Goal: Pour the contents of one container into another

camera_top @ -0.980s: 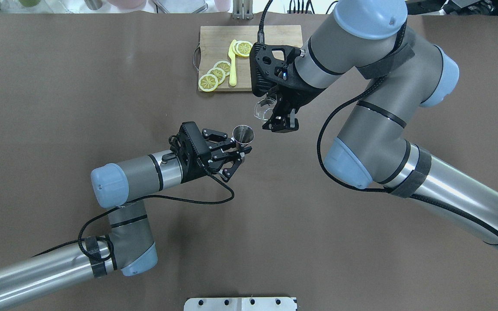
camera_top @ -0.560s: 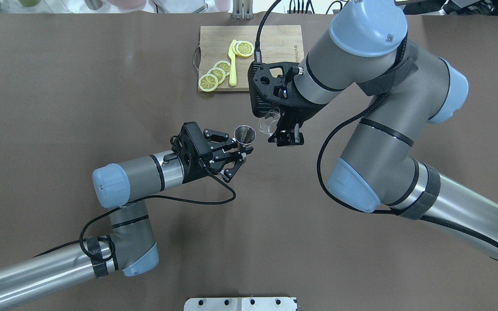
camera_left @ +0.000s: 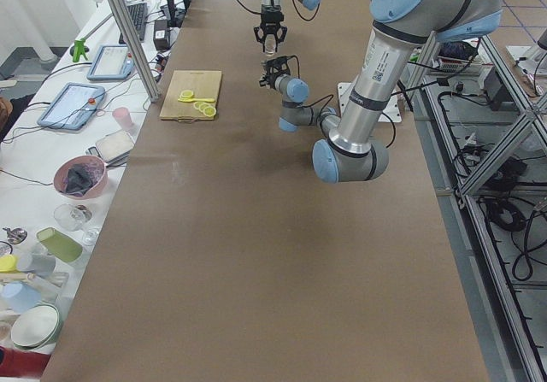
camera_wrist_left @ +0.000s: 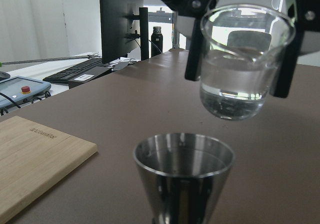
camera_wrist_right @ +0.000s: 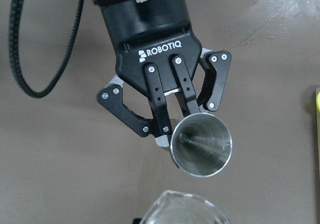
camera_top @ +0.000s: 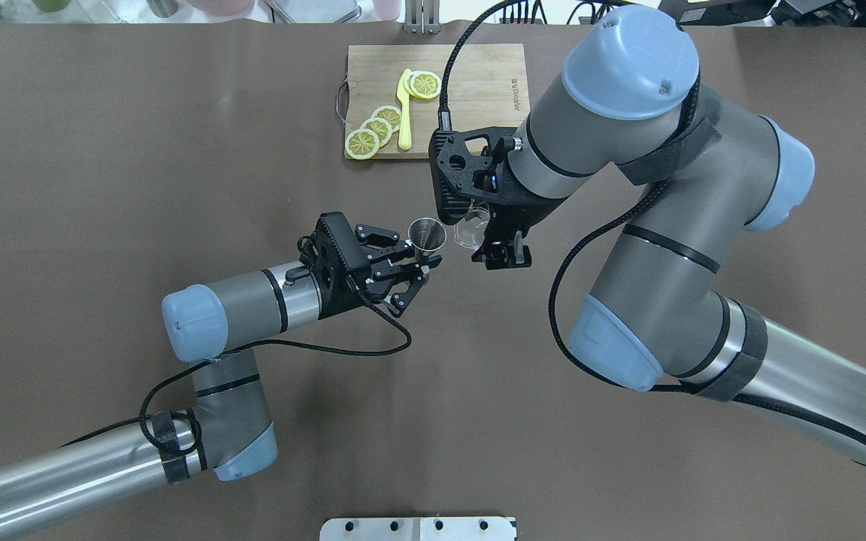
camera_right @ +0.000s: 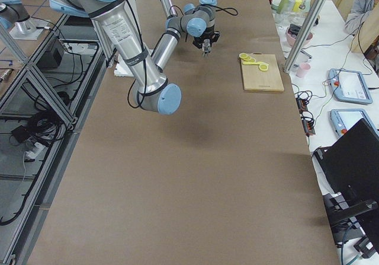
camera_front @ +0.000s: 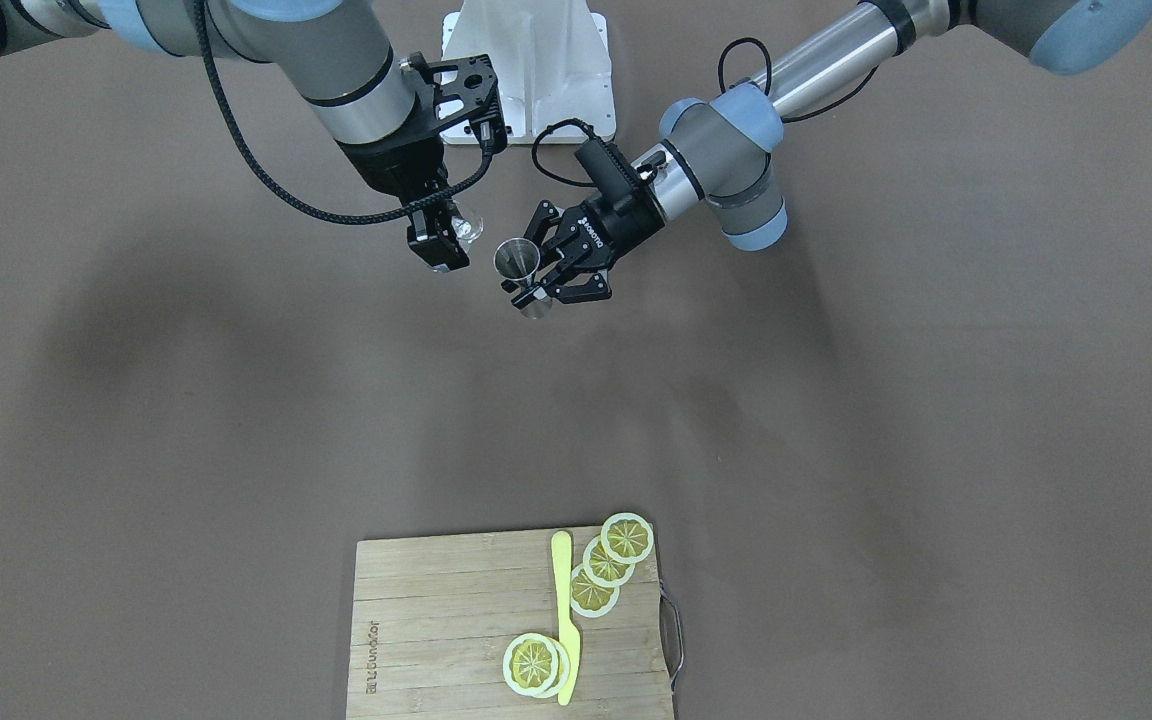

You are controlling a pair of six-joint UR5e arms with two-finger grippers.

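Both aloft: right gripper [camera_top: 487, 244] clamps glass [camera_top: 467, 234] beside left gripper's [camera_top: 419, 261] jigger [camera_top: 427, 233].

Six views of one table [camera_top: 102, 225] — four fixed, two wrist-mounted.
The overhead view looks forward and down, the cutting board [camera_top: 478, 83] at top centre; the front-facing view looks steeply down from the opposite side, that board at its bottom edge. The side views look along the table from either end, far off. The left wrist camera sits level, close to the jigger [camera_wrist_left: 184, 169], the glass [camera_wrist_left: 245, 58] above it — the right wrist camera looks straight down into that jigger.
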